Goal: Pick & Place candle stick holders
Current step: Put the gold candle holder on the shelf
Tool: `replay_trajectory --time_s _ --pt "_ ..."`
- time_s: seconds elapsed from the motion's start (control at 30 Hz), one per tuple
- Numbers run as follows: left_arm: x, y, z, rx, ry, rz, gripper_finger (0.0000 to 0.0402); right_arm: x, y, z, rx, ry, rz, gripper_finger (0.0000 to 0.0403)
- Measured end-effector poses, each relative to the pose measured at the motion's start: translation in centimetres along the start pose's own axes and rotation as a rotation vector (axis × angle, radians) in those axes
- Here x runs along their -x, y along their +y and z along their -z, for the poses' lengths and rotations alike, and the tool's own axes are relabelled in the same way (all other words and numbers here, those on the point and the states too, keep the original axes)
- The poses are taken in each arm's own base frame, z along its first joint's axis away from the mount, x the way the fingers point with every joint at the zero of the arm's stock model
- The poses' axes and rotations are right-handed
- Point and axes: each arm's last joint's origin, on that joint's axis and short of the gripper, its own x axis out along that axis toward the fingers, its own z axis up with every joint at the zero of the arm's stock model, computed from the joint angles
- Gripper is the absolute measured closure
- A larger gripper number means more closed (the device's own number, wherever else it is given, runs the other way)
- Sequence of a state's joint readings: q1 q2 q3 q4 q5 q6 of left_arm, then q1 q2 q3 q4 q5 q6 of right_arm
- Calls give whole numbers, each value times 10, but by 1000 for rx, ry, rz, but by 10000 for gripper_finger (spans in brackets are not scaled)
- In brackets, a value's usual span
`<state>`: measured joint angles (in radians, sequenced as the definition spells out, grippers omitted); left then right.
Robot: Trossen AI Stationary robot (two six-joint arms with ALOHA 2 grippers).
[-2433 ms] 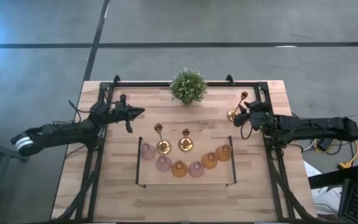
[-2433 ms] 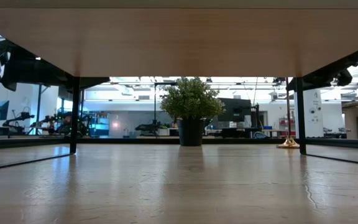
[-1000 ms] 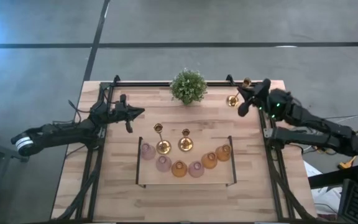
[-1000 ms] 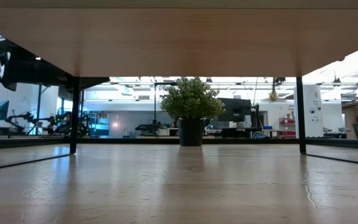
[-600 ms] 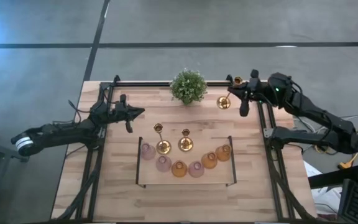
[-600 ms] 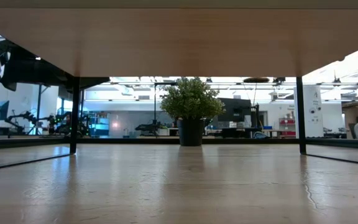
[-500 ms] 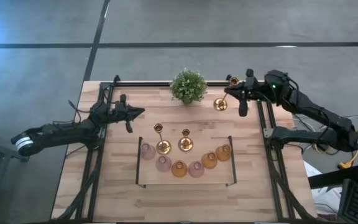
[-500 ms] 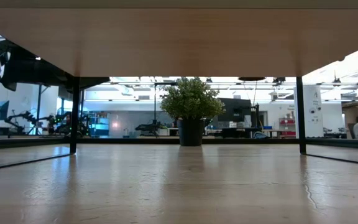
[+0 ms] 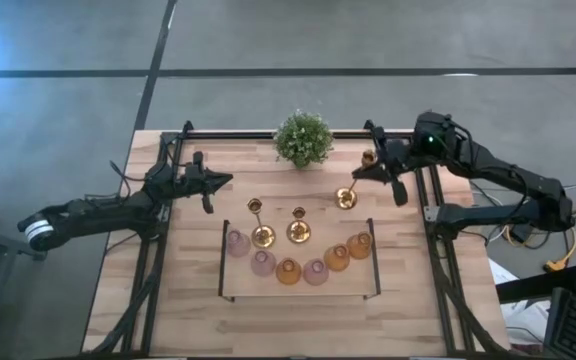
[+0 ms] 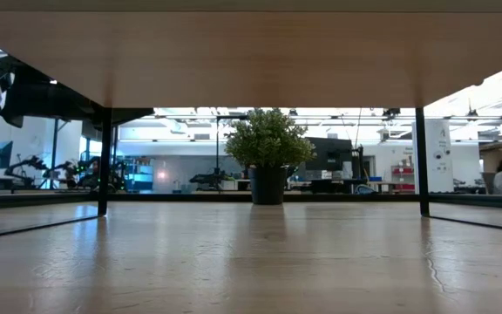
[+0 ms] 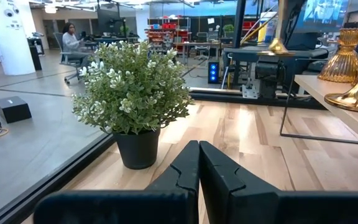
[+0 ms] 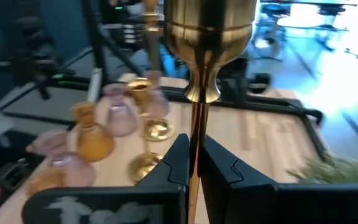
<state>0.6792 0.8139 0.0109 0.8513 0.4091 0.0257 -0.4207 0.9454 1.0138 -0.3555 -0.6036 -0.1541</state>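
Note:
My right gripper is shut on a slim gold candle stick holder, held in the air by the raised shelf's far right corner. Two more gold candle stick holders stand by their round bases on the shelf. In front of them runs an arc of squat glass cups, pink and amber. Over the table's left side my left gripper is shut and level, with nothing in it. My right gripper pinches the candle stick holder's thin stem, below the cup, between its two fingers. The fingers come in about level from the table's right and lie across the stem. The holder is lifted clear, cup end up, and its base is toward the shelf.
A bushy green potted plant stands at the far middle of the table, also seen in the low view. A black frame runs round the table's edges. Bare wood lies between the plant and the shelf.
My right gripper has carried the gold candle stick holder from the table's far right corner toward the left and the near edge, up to the shelf's far right corner. The wrist has swung round as it went. The gripper has closed on the stem.

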Motion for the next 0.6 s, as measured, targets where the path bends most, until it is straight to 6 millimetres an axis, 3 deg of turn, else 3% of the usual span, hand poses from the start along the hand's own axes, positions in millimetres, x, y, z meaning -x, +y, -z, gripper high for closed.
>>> replay_trajectory --time_s 0.6 --pt "0 0 0 0 0 0 389 -49 26 -7 23 42 -271 392"
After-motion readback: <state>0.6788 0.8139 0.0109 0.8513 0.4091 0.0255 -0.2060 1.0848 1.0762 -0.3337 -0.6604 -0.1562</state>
